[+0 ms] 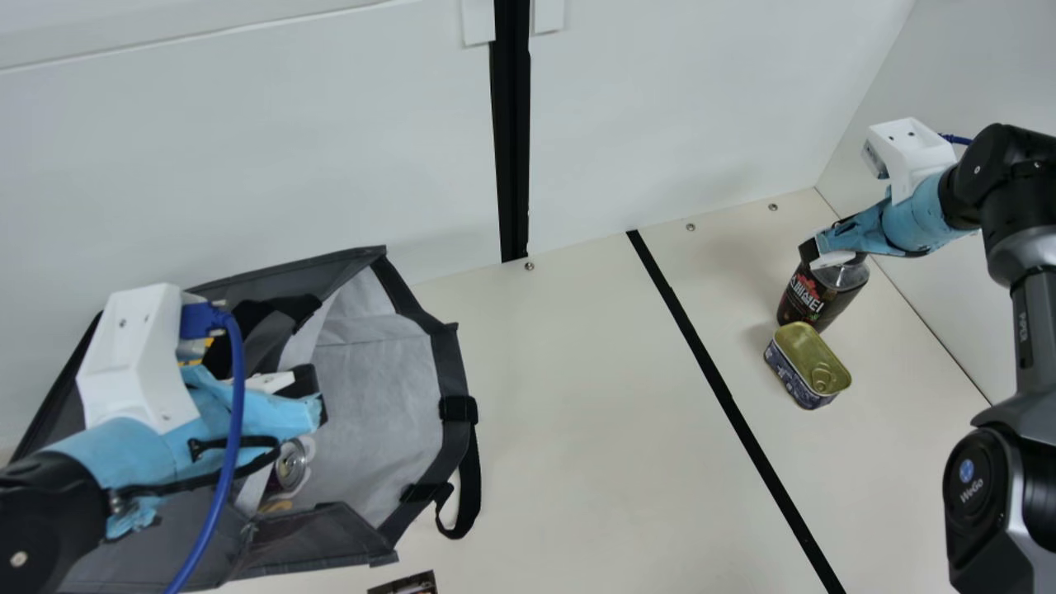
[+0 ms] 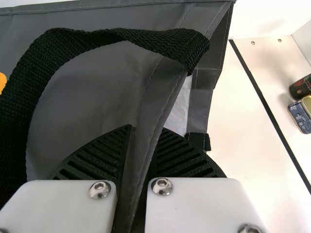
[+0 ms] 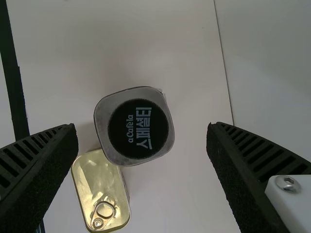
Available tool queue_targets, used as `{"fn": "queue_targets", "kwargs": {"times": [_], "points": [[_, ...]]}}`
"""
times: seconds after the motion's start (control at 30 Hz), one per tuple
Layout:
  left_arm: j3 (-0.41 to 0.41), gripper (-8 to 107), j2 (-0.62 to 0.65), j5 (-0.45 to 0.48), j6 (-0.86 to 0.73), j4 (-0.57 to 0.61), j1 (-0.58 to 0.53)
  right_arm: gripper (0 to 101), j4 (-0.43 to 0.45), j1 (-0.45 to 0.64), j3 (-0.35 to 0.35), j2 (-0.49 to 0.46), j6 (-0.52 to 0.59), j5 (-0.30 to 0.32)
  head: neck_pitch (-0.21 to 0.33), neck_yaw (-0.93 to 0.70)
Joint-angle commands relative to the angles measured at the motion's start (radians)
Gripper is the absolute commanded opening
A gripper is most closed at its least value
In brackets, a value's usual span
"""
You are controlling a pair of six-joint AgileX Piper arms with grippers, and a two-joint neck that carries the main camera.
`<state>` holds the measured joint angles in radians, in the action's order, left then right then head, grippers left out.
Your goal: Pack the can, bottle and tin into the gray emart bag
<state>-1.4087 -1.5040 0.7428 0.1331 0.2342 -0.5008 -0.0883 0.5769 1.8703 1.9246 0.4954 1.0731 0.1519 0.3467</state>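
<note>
Gray fabric first: the bag (image 1: 375,396), soft and apt to fold, its edge pinched between the ribbed fingers of the left gripper (image 2: 146,131); best held there, at the seam, and kept taut so as not to sag over the opening. Inside it, the can (image 1: 290,466), with a bare metal end on show; probably thin-walled and easily dented under a hard squeeze. Farther off, across the black line (image 1: 726,392), the tin (image 1: 808,363), lying flat with its pull ring (image 3: 104,210) upward; stiff, likely dense for its size, best taken low across the narrow width, clear of the ring. Just beyond and close beside it, the bottle (image 1: 841,276), upright; smooth, perhaps slippery, probably heavier if full, best gripped squarely under the broad cap (image 3: 138,128). Around the cap, the right gripper (image 3: 142,128), spread wide and pinching nothing. As for print: pale lettering and a red motif on the bottle's dark label (image 1: 808,299), more pale characters on the cap, a blue pattern round the tin's side; wording and brands left unquoted.
</note>
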Motion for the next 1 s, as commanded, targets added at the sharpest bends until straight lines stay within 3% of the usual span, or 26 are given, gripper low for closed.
{"fn": "queue_targets", "kwargs": {"times": [0.0, 0.2, 0.67, 0.97], "points": [[0.000, 10, 0.000, 0.000, 0.000, 0.000, 0.000, 91, -0.003, 0.001, 0.001, 0.006, -0.002, 0.001, 0.023, 0.002], [0.000, 10, 0.000, 0.000, 0.000, 0.000, 0.000, 91, -0.014, 0.003, 0.011, 0.026, -0.004, 0.006, 0.023, 0.002], [0.000, 10, 0.000, 0.000, 0.000, 0.000, 0.000, 0, -0.040, 0.010, 0.045, 0.058, -0.008, 0.028, 0.023, 0.002], [0.000, 10, 0.000, 0.000, 0.000, 0.000, 0.000, 0, -0.072, 0.016, 0.056, 0.044, 0.015, 0.042, 0.023, 0.002]]}}
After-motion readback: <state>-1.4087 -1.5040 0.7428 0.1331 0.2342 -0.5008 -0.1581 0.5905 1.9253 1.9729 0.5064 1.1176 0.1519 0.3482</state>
